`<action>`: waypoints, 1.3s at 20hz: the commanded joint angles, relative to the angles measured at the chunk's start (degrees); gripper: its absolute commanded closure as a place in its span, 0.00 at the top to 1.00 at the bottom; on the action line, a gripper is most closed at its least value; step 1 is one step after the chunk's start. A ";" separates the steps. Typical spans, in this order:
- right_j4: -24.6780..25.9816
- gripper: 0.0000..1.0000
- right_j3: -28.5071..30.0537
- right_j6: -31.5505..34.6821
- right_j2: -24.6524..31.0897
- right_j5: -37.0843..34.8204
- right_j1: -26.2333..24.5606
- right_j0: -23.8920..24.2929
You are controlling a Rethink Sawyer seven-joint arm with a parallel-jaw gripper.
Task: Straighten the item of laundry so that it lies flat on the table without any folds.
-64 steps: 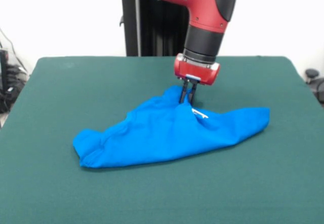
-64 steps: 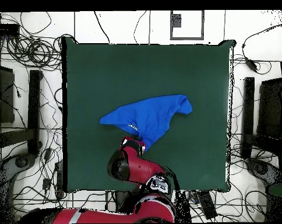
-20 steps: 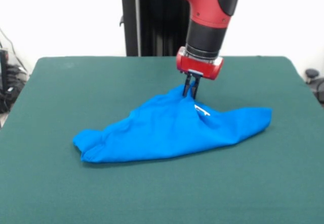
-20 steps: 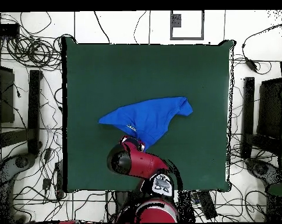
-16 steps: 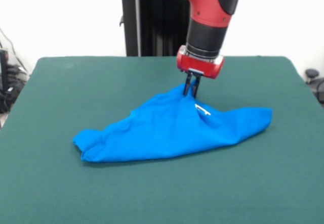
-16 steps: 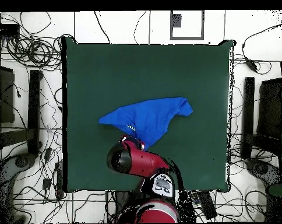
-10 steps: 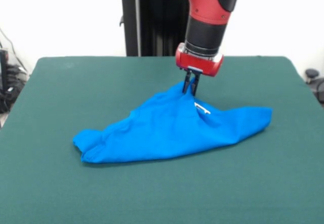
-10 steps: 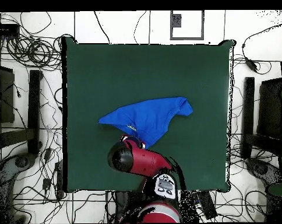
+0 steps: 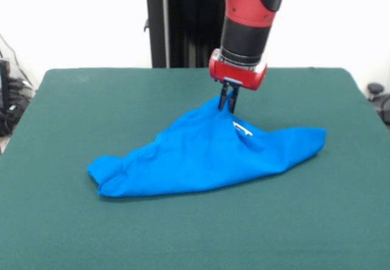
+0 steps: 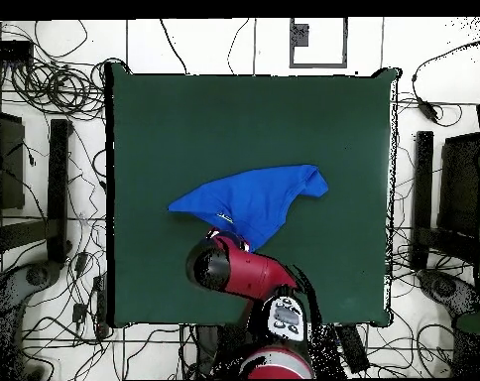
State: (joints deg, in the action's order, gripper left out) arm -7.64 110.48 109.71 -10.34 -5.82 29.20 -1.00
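We have drawn the gripper (image 9: 228, 103), pinched on the shirt (image 9: 207, 154), slightly up and back, so the cloth tents off the table (image 9: 73, 99), still folded.

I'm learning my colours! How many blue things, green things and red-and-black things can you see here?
Blue: 1, the T-shirt, pinched at its raised peak by the end effector
Green: 1, the table
Red and black: 1, the robot arm
Total: 3
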 commanded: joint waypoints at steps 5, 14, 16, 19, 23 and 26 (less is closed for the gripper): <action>-1.46 0.00 -4.58 6.51 6.27 -9.87 1.28 -0.02; -1.80 0.00 -7.15 6.34 5.51 -17.68 3.29 -0.17; -1.65 0.00 -7.84 6.37 5.30 -18.97 3.35 -0.28; -1.44 0.00 -8.37 6.42 5.30 -19.94 3.37 -0.18; -1.30 0.00 -9.38 6.81 4.89 -22.32 3.66 -0.57; -1.07 0.00 -9.56 6.76 5.00 -22.55 3.60 -0.46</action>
State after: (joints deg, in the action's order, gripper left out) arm -7.58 104.52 109.71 -10.05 -22.28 33.04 -0.85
